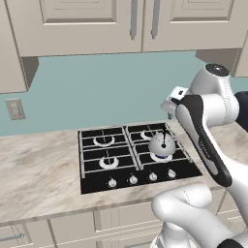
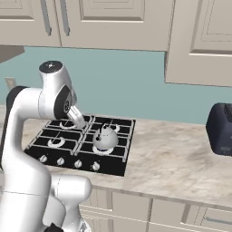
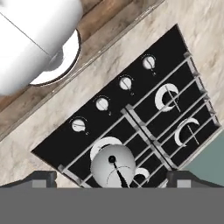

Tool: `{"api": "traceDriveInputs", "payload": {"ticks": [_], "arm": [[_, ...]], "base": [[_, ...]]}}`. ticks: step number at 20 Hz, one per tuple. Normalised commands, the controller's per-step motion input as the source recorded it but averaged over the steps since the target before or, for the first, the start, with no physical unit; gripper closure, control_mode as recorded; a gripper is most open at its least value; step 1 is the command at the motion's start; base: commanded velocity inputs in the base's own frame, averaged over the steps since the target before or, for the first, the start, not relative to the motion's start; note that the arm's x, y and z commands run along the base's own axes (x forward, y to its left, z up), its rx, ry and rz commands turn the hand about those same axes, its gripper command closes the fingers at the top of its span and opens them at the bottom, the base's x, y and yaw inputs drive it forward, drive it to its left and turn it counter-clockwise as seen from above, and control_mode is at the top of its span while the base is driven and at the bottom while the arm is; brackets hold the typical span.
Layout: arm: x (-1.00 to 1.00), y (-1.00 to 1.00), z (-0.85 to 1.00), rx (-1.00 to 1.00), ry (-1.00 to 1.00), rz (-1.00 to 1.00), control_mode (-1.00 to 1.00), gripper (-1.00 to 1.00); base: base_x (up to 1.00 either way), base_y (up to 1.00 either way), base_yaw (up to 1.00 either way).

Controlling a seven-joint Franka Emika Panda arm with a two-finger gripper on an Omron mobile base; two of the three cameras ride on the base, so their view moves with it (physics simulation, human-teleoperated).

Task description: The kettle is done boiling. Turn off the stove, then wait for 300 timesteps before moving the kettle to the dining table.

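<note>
Fingers: two small dark finger tips (image 3: 41, 178) stand at the bottom of the hand view, spread as wide as they go, one at each side, with nothing between them and nothing touched.
Gripper: two-finger gripper (image 3: 113, 179) hangs above the cooktop, looking straight down on it; in the left base view the hand sits over the back right corner of the cooktop, partly hidden behind the white arm.
Kettle: small squat dome-shaped silver-grey metal kettle (image 1: 162, 144) with a thin dark handle on top stands upright on the front right burner of the cooktop, covering most of its white ring; in the hand view the kettle lies between the two tips but below them, apart from them.
Kettle look: smooth rounded shell, lid on, a short spout just showing in the right base view; no dents or marks can be made out.
Stove: flat black four-burner gas cooktop (image 1: 97, 179) with white burner rings and thin grey grates, set into a beige marbled stone counter (image 1: 38, 179) near its front edge.
Knobs: four small silver knobs (image 1: 132, 179) run in a row along the front edge of the cooktop; their settings are too small to tell.
Other burners: the three remaining rings are bare.
Toaster: dark boxy toaster (image 2: 221, 128) stands on the counter towards its right end, well apart from the cooktop.
</note>
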Motion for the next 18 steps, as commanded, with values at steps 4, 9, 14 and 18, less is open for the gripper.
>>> {"api": "traceDriveInputs", "payload": {"ticks": [4, 9, 14, 18], "arm": [[0.0, -0.01, -0.08, -0.14, 0.0, 0.45, -1.0, -1.0], [0.0, 0.0, -0.21, -0.15, 0.0, 0.45, -1.0, -1.0], [-0.04, 0.0, -0.31, -0.15, 0.0, 0.43, -1.0, -1.0], [-0.16, 0.0, -0.33, -0.16, 0.0, 0.4, -1.0, -1.0]], "base": [[0.0, 0.0, 0.0], [0.0, 0.0, 0.0], [0.0, 0.0, 0.0], [0.0, 0.0, 0.0]]}}
